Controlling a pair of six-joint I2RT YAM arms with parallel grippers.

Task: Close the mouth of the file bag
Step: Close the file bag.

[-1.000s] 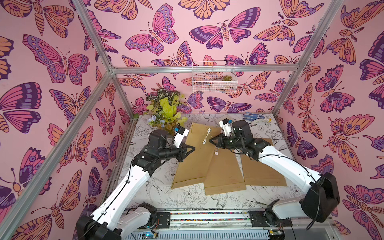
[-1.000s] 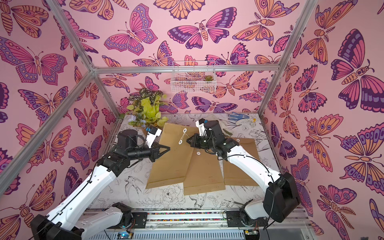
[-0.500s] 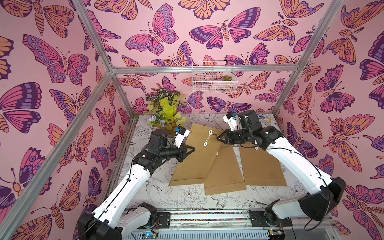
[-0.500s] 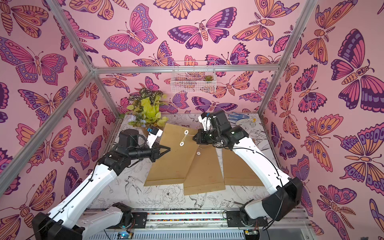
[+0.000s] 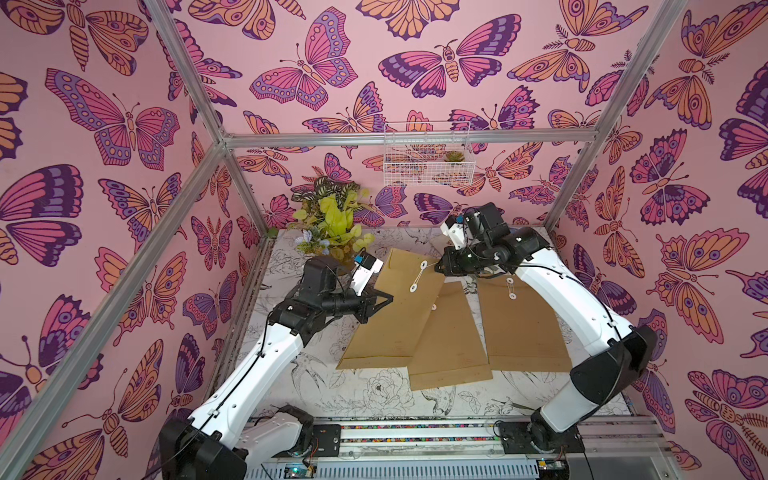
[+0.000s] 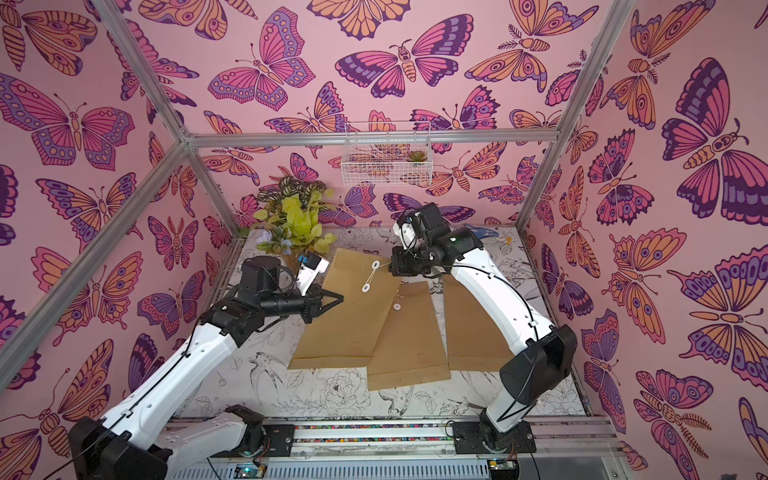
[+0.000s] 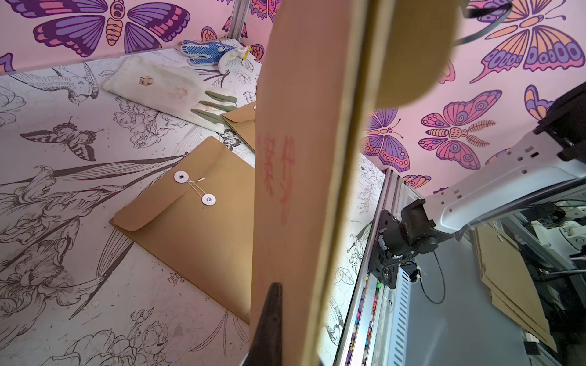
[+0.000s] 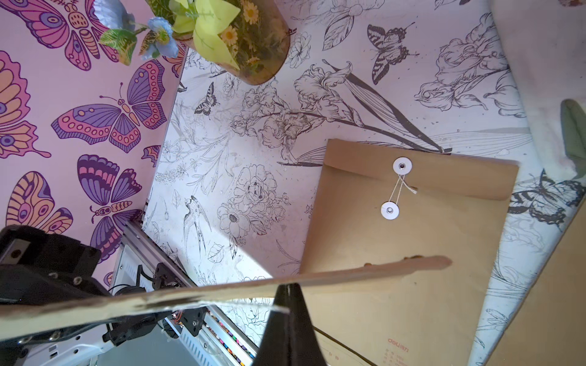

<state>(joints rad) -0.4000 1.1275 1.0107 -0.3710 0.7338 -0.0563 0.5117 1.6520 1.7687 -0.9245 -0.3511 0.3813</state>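
File bag: the brown file bag (image 5: pixel 399 320) is being held up above the bench, leftmost of three, its mouth pointing toward the far edge. Its right side is hanging over the middle bag (image 5: pixel 451 345). Its left edge is being held up off the bench.
Mouth: the flap is lying folded down. An upper washer (image 5: pixel 424 264) is sitting on the flap and a lower washer (image 5: pixel 414 288) on the body.
String: the string (image 5: pixel 419 276) is running between the two washers, then leading off from the upper one to the right gripper.
Right gripper: the right gripper (image 5: pixel 441 268) is hovering just beside the flap's right corner, its fingers pressed together on the string's free end. The right wrist view is showing the string crossing the fingertips.
Left gripper: the left gripper (image 5: pixel 388 298) is closed tight, pinching the bag's left edge. The left wrist view is showing the bag edge-on, with red characters on the face toward the bench.
Neighbours: the middle bag and the right bag (image 5: pixel 519 328) are lying flat, well clear of both grippers.
Far left corner: a potted plant (image 5: pixel 332 224) is standing here.
Far right corner: a white glove (image 7: pixel 165 88) and a blue-dotted glove (image 7: pixel 206 52) are lying here.
Back wall: a wire basket (image 5: pixel 428 166) is hanging above the bench.
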